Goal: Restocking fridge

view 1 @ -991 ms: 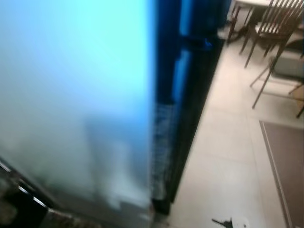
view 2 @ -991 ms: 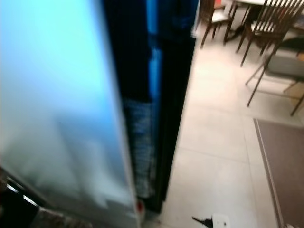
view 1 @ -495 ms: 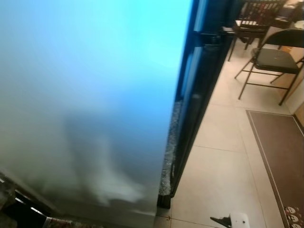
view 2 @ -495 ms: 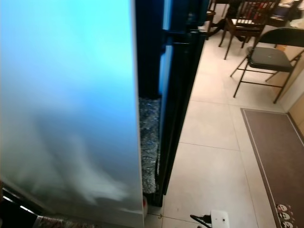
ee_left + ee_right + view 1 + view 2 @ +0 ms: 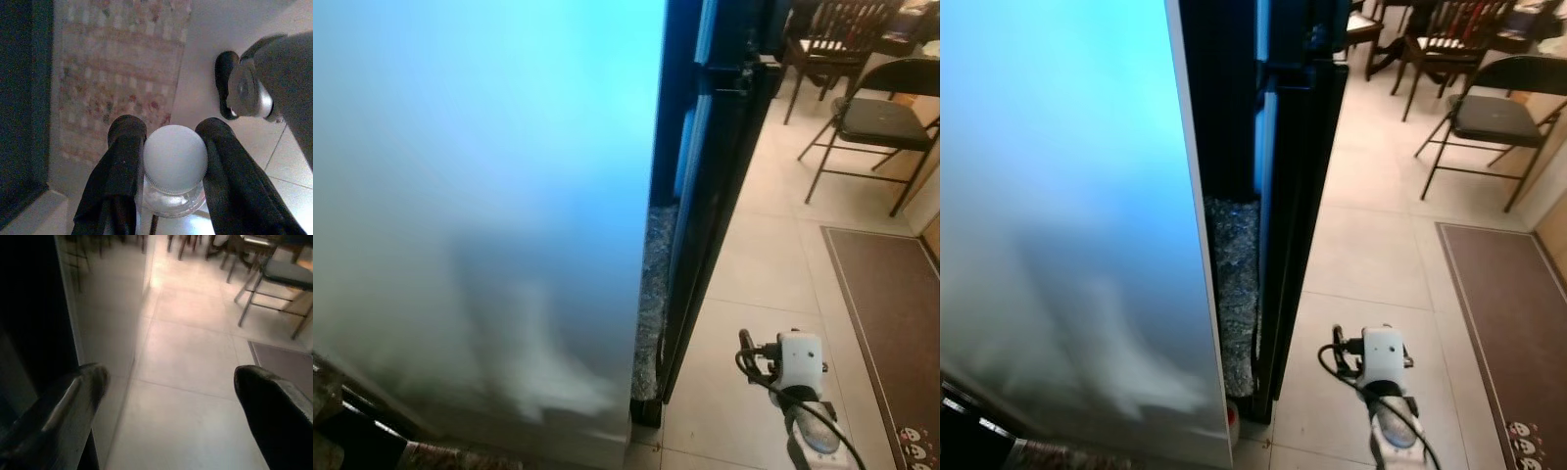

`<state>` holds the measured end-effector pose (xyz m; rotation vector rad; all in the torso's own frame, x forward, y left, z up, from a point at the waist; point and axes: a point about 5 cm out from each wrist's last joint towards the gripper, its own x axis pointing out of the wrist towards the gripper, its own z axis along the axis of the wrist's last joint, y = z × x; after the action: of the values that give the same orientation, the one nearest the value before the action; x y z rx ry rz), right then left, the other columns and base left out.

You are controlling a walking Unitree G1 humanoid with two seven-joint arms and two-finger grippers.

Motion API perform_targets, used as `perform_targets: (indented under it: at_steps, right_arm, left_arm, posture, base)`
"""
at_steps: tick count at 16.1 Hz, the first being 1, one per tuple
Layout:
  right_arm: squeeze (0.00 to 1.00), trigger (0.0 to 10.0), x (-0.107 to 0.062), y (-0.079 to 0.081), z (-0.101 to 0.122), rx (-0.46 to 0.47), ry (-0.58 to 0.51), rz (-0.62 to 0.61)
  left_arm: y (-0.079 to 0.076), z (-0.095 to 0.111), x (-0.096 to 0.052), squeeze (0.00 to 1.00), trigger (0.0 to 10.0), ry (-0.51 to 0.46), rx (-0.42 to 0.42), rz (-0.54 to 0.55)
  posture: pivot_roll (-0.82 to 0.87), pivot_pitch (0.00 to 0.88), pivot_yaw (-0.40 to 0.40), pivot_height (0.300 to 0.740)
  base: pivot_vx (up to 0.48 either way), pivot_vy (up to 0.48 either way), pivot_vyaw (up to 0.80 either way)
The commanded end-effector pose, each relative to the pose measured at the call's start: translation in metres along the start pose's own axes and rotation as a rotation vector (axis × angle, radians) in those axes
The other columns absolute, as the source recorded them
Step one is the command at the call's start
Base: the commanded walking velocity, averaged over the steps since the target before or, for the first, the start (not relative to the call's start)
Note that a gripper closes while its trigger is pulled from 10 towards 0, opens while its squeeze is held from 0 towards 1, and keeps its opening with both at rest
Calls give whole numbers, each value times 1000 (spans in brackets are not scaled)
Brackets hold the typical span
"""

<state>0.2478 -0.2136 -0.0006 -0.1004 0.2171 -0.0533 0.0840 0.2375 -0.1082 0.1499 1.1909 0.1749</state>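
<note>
A white-capped bottle (image 5: 175, 169) is clamped in the left claw (image 5: 173, 161), while the right claw (image 5: 171, 396) is spread wide over the floor (image 5: 190, 362) at the fridge's (image 5: 489, 196) 3 o'clock side.

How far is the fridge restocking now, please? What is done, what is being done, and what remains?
Done: the left tool is shut on a white-capped bottle. In hand: the robot stands at the pale fridge door, which is close before the camera, with the right tool open and raised beside the dark edge of the fridge. Left: no shelf can be seen, so the bottle is not yet placed inside.
</note>
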Motion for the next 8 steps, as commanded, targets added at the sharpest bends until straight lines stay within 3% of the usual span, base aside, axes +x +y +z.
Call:
perform_targets:
  at_steps: [1,5,8]
  right_arm:
    - [0,10000,-2,3,8,2,-60,10]
    - [0,10000,-31,31,40,-106,-296,214]
    - [0,10000,-36,43,51,-118,-318,265]
  left_arm:
    - [3,-2,0,0,10000,6,-16,18]
    - [3,-3,-1,0,10000,8,-32,23]
    - [3,-3,0,0,10000,7,-30,23]
  posture:
    - [-58,0,-12,740]
    - [-50,0,-25,740]
    - [-65,0,-28,740]
  base:
    - [0,0,0]
    - [0,0,0]
    - [0,0,0]
